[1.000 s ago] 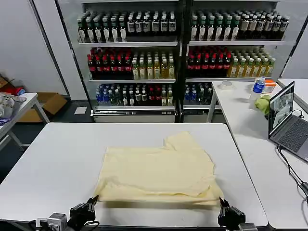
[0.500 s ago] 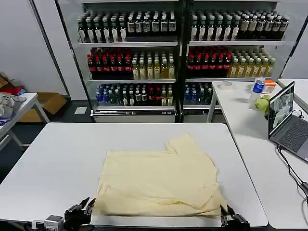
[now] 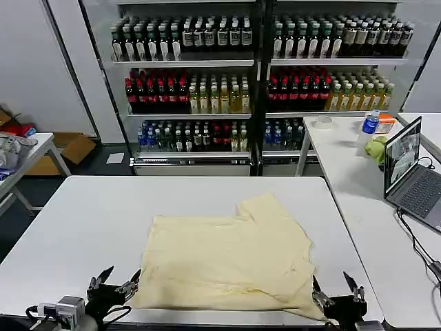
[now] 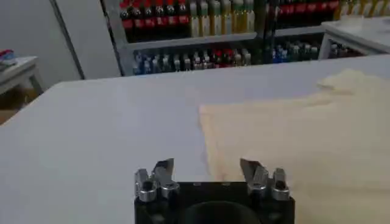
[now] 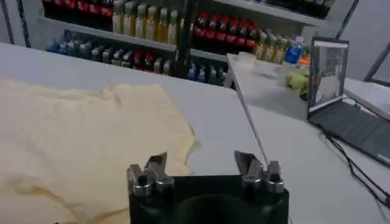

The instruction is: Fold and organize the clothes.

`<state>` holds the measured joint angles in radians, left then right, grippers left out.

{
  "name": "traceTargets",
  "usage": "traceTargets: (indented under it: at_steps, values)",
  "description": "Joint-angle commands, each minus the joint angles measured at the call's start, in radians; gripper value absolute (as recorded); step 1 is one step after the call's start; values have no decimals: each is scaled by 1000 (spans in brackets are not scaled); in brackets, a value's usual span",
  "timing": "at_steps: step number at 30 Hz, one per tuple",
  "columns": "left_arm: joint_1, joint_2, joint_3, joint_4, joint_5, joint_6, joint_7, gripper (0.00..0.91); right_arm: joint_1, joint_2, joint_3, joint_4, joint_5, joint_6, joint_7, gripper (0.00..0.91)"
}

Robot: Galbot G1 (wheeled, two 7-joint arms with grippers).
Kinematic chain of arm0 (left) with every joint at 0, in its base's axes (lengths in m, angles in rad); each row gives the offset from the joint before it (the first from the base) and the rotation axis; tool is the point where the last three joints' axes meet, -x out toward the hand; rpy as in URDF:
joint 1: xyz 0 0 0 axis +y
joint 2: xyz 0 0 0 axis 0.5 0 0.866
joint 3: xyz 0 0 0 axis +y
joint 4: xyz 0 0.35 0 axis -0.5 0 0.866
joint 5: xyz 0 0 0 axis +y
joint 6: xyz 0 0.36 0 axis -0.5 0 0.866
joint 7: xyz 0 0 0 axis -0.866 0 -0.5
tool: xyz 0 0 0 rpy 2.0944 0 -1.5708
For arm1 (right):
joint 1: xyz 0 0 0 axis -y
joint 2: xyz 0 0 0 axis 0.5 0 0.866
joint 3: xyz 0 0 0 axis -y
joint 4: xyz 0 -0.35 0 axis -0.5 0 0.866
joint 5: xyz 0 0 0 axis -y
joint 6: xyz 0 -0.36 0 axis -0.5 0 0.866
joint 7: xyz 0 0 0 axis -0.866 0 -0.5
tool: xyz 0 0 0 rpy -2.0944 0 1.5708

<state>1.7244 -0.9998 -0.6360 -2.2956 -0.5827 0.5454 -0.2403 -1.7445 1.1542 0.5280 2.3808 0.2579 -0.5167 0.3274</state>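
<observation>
The shirt (image 3: 227, 258) lies flat on the surface (image 3: 76, 227), long axis across me, its near corners just ahead of my left hand (image 3: 114, 285) and right hand (image 3: 335, 295) (both spread apart, gripping nothing).

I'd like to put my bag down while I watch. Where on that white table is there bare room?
The white table is bare left of the cream T-shirt and along its far edge toward the drink shelves. The near edge is crowded: the left gripper and right gripper, fingers open, flank the shirt's corners.
</observation>
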Motion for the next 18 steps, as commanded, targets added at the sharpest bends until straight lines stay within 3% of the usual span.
traceTargets:
  at_steps: [1,8,18]
  values:
    - [-303,70,96,163,-128,11,-45,907,315,-11,-83,-156,98,-31,44,907]
    - [-571,95,280,373,-134,31,-61,907,599,0,-209,-368,231,-63,88,907]
    - [-844,59,475,596,-96,31,-52,907,886,91,-307,-701,255,-63,114,907]
